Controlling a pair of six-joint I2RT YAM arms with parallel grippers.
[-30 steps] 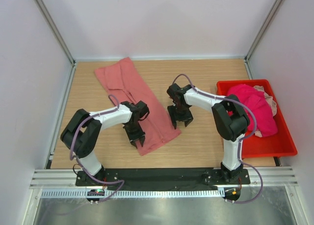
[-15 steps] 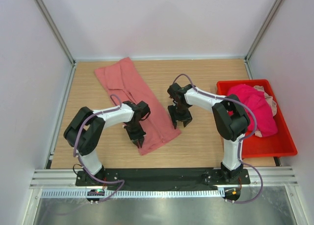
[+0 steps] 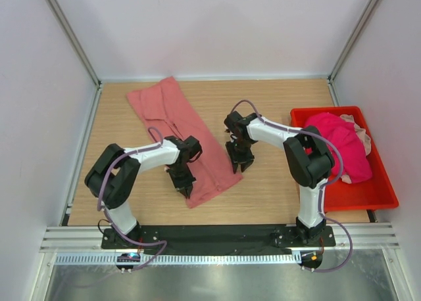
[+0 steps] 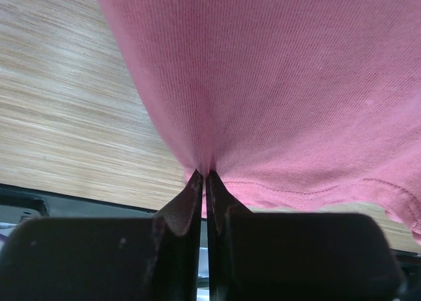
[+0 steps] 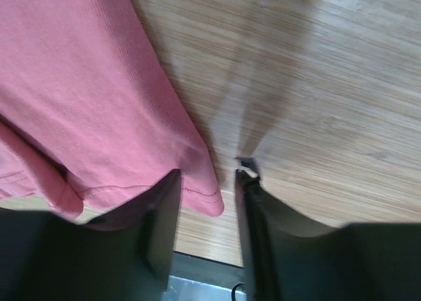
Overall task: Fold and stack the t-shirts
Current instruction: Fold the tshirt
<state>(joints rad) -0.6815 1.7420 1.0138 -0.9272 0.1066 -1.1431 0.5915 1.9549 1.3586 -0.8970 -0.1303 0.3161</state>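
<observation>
From the left, the salmon shirt (image 3: 176,125) lies on the table (image 3: 276,192) as a long band, running slantwise from the far left corner down toward the middle. The left gripper (image 3: 185,188) stands on the near left edge of this band. Its jaws are pressed together, with a thin ridge of the cloth pinched between the tips, as the left wrist view shows. The right gripper (image 3: 239,165) is at the near right corner of the same shirt. Its jaws are about half apart. The hemmed corner lies between them, close to 1 finger and apart from the other, and nothing is clamped yet. Far right, well apart from both arms, the bin (image 3: 385,197) holds a magenta shirt (image 3: 339,150) in a heap, with a pale shirt (image 3: 359,126) showing behind it. I think the danger is an uneven hold. The left pinch is small and perhaps takes only the top layer, so on a lift the layers could part and the fold open. On the right only the tip of the corner is inside the jaws, so they may catch only the hem, which then slips out. With 1 side held and the other free, the shirt would be pulled crooked and bunch up.
</observation>
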